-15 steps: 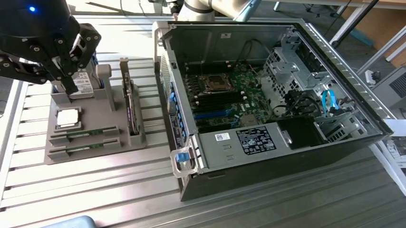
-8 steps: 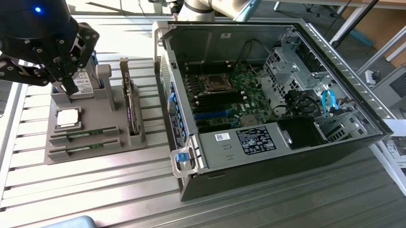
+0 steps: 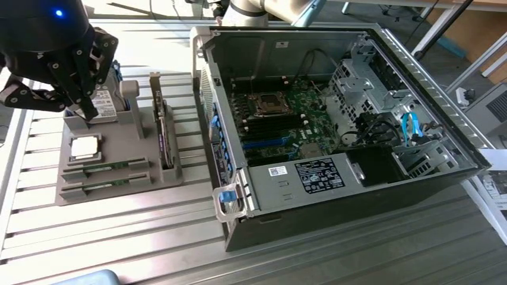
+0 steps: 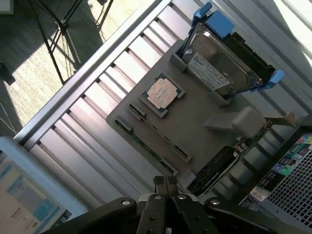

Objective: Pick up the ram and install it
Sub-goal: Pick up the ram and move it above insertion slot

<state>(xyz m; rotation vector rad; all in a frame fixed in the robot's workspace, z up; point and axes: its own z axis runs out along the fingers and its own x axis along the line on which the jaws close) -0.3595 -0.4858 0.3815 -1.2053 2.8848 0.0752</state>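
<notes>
At the exterior view's left, the tool [image 3: 85, 108] is hanging clenched on nothing, its fingers [image 4: 160, 186] pressing together, over the far end of a gray holder tray [image 3: 119, 199]. That tray is sitting on the slatted metal table [image 3: 119, 243]. Bare table is stretching from the tray toward the near edge, and a narrow strip is running between the tray and the computer case [image 3: 333, 196].

On the tray, one hard drive [image 3: 103, 102] is standing just beside the tool's tips, partly hidden by them. One square processor chip [image 3: 85, 147] is lying flat nearer the camera. At the tray's near end, the first ram stick [image 3: 107, 167] and the second ram stick [image 3: 107, 184] are sitting edge-up in two parallel slots, apart from the tool. One expansion card [image 3: 162, 139] is standing on edge along the tray's right side.

Further right, the case is lying with its open side up, showing one motherboard [image 3: 293, 124]. Its raised left wall is standing between the tray and that board.
</notes>
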